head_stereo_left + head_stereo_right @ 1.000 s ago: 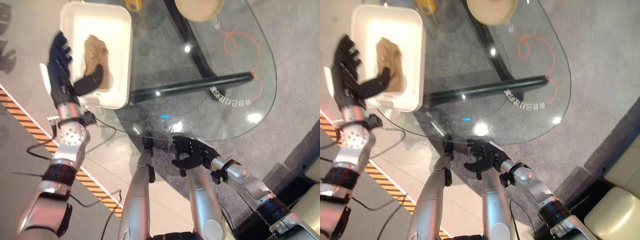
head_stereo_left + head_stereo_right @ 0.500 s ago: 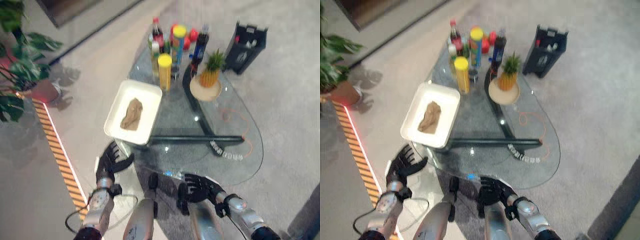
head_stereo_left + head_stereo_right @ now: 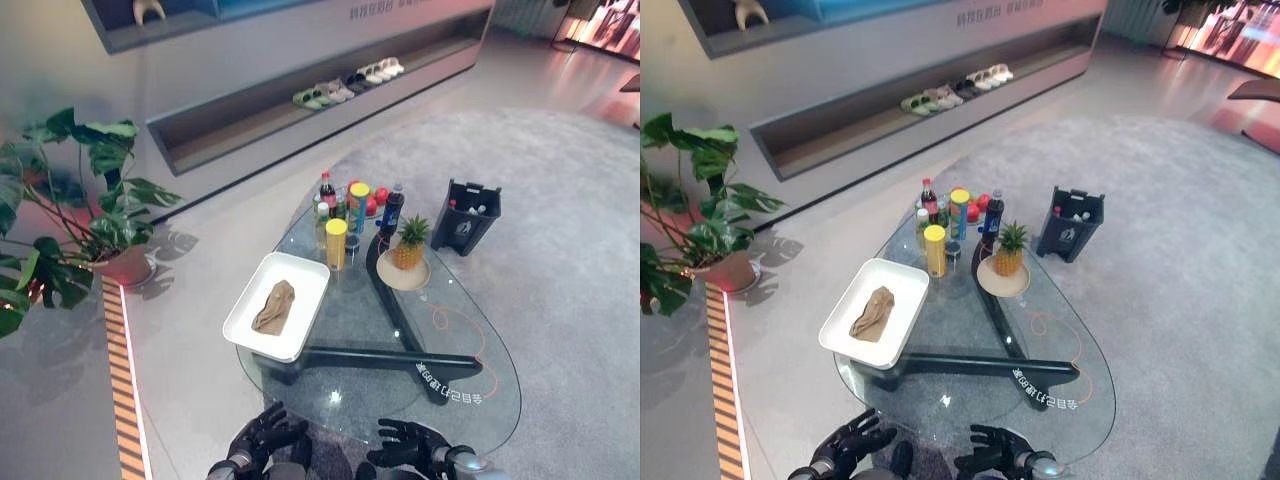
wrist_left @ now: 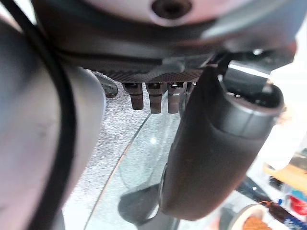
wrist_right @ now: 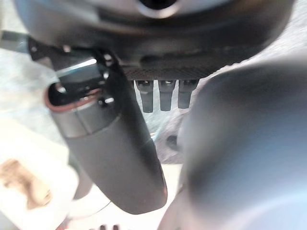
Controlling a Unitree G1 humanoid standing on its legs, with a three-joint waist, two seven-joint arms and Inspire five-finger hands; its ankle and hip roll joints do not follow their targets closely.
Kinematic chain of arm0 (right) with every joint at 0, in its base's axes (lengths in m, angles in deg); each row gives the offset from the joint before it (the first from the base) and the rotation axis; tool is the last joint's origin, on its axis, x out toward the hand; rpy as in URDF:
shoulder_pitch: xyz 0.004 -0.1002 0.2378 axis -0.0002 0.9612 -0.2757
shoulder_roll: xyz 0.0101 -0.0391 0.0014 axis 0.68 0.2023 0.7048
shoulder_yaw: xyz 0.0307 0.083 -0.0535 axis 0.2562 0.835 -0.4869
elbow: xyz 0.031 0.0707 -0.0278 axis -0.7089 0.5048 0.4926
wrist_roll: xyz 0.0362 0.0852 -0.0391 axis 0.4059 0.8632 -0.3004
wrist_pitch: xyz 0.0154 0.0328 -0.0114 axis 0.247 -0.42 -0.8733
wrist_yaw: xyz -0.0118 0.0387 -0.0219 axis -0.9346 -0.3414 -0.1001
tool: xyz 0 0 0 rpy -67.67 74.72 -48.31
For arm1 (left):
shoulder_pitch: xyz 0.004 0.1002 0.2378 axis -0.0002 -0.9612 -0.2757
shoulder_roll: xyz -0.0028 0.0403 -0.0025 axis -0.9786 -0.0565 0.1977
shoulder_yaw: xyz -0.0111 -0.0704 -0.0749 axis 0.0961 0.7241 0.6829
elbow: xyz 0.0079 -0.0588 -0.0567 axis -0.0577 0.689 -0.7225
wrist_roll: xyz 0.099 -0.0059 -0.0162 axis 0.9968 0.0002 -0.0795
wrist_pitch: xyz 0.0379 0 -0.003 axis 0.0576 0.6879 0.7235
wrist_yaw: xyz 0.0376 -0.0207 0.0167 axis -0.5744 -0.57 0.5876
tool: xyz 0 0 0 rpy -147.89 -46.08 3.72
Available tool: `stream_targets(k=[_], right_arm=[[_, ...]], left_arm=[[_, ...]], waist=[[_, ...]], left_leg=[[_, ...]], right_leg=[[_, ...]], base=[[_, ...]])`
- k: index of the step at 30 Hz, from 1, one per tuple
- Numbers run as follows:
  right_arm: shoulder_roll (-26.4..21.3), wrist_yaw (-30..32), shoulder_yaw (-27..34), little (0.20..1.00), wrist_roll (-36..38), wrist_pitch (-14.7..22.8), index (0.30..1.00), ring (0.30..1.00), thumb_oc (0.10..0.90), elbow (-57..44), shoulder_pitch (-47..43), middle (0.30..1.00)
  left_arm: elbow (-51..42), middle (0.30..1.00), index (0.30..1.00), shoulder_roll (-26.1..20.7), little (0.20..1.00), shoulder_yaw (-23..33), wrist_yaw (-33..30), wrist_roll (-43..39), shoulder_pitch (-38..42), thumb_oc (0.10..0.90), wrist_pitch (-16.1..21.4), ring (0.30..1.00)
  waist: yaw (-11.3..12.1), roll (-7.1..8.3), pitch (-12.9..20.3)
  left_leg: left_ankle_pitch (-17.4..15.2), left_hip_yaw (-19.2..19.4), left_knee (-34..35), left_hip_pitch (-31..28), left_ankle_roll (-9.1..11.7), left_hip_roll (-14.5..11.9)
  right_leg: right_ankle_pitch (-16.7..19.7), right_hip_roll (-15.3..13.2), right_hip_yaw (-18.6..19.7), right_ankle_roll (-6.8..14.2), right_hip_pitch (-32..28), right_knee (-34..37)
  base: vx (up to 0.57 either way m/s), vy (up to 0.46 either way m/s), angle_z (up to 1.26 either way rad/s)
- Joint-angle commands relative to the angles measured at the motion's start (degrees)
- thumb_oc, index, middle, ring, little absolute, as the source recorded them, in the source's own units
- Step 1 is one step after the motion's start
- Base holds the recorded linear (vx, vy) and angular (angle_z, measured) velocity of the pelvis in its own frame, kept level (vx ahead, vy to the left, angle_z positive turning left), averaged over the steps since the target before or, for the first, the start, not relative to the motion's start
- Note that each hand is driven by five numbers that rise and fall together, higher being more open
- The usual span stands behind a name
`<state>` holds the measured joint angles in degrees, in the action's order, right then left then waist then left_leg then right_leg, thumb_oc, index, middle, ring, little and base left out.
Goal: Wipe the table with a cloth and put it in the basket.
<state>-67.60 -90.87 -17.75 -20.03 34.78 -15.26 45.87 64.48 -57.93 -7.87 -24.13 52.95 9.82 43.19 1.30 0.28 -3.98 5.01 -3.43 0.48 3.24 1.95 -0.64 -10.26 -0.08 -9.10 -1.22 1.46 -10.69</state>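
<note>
Both hands sit low at the 6 o'clock edge of the head views, drawn in close to the robot. The left hand [image 3: 262, 437] lies at about 7 o'clock, dark, with fingers spread and loosely extended toward 1 o'clock, holding nothing. The right hand [image 3: 412, 444] lies at about 5 o'clock, its fingers relaxed and fanned toward 10 o'clock, likewise empty, with a silver wrist cuff just behind it. In each wrist view the thumb stands out straight beside a short row of fingers [image 4: 152, 98], uncurled.
</note>
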Motion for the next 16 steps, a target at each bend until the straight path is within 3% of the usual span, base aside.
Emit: stream_targets(k=[1,4,16], right_arm=[[0.25,-2.60,-0.87,0.900,0.97,1.89,0.900,0.900,0.800,0.67,-2.01,0.900],[0.78,-3.75,-0.27,0.900,0.67,3.47,0.900,0.900,0.800,3.73,-2.40,0.900],[1.13,-4.70,-0.36,0.900,-0.86,4.12,0.900,0.900,0.800,4.88,-2.04,0.900]], left_arm=[[1.43,0.900,0.900,1.25,0.900,-0.30,5.51,1.75,2.89,0.800,-0.31,0.900],[4.11,0.900,0.900,1.35,0.900,0.01,7.18,2.09,3.62,0.800,-0.75,0.900],[6.12,0.900,0.900,1.71,0.900,0.72,6.81,2.33,3.57,0.800,0.45,0.900]], waist=[[-0.04,1.83,-0.53],[-0.35,1.35,0.32],[-0.82,0.89,1.09]], left_leg=[[-6.39,-0.34,-2.32,-3.06,-1.80,3.60],[-6.35,0.16,-1.29,-4.29,-1.56,3.01],[-6.19,0.73,0.35,-5.84,-1.59,2.52]], right_leg=[[9.38,-0.27,3.23,2.13,-4.17,11.52],[9.46,-0.43,3.47,2.32,-4.98,12.12],[9.95,-0.65,3.73,2.51,-5.89,13.46]], base=[[0.02,-0.005,-0.05],[0.02,0.000,-0.02],[0.01,0.004,-0.05]])
